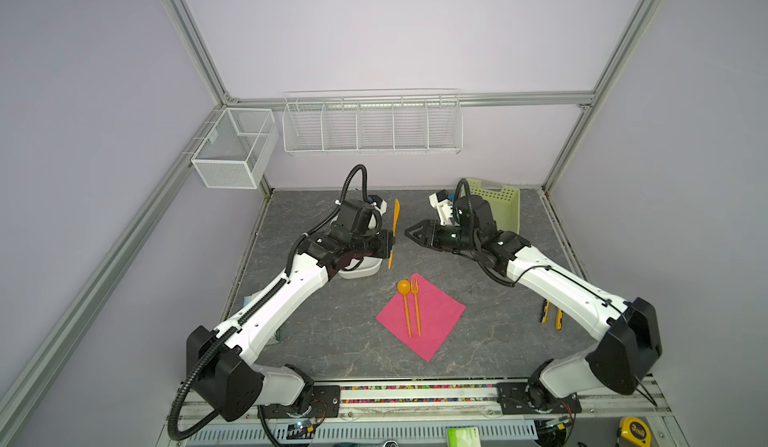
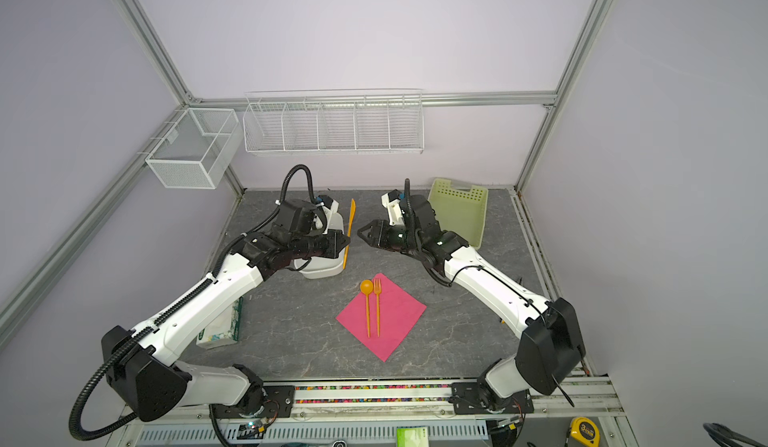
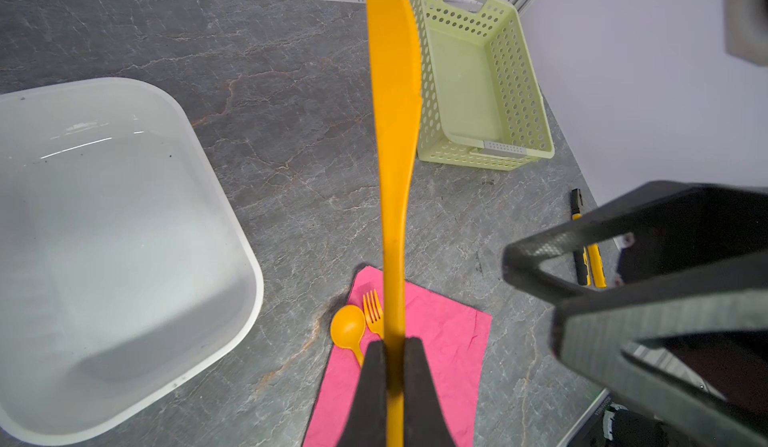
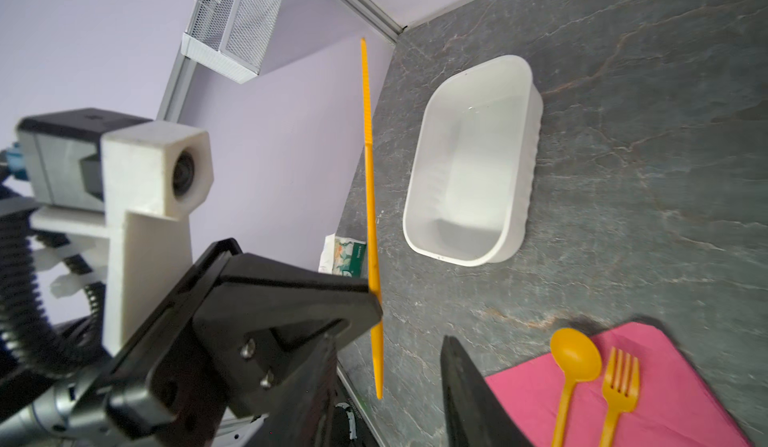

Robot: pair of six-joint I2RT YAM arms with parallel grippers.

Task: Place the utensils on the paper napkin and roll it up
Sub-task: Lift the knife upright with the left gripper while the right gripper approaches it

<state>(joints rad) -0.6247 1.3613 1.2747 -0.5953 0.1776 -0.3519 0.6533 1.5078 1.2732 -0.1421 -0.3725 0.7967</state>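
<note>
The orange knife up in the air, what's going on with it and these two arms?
The left gripper is shut on the knife, holding it off the table beside the white tub. The right gripper faces it with open jaws and touches nothing. The spoon and fork lie side by side on the pink napkin, which is flat and not yet rolled.

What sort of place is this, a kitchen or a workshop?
Most likely a robotics test booth, not a kitchen: two robot arms mounted on a rail, plain walls in an aluminium frame, and staged props such as a pink napkin with plastic cutlery.
</note>
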